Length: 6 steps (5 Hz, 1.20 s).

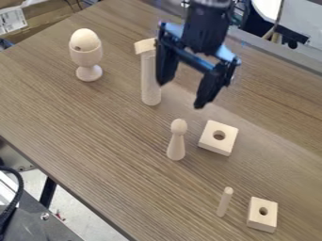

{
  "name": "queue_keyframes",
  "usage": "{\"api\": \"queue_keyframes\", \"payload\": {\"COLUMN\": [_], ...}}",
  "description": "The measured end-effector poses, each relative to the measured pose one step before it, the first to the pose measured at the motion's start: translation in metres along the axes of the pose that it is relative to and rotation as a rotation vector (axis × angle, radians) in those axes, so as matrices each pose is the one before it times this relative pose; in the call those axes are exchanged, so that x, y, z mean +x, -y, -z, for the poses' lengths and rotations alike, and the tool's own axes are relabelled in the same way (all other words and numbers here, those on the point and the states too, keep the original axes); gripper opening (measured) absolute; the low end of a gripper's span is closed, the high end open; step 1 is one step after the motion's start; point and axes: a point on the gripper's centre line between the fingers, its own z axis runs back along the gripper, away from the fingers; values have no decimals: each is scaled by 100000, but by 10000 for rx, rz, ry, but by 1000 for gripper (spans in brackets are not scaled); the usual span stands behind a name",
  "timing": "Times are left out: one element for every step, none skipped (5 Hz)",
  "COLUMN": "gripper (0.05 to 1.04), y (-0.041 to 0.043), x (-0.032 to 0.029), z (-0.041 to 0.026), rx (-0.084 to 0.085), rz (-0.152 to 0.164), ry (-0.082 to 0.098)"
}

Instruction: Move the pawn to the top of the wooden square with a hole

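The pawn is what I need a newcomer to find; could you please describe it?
On the wood-grained table, find the larger wooden square with a hole. The pawn stands beside it, just left of it in the view. Unlike the thin, straight peg, it has a round ball head on a flaring body.

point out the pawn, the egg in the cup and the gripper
pawn (177,142): camera view, its body
egg (85,39): camera view, its upper shell
gripper (183,94): camera view, midway between its fingertips

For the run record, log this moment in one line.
end effector: open, over table | pawn: upright, beside larger holed square | placement: not done
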Motion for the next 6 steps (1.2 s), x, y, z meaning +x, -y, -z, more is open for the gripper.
{"api": "queue_keyframes", "payload": {"gripper": [999, 999, 999, 999, 999, 999], "y": [453, 639, 165, 14, -137, -33], "x": [-1048, -241, -61, 107, 34, 256], "z": [1159, 184, -328, -37, 36, 372], "rx": [-180, 17, -27, -8, 85, 1], "rz": [-114, 43, -66, -199, -67, -29], "ry": [-369, -75, 213, 61, 28, -47]}}
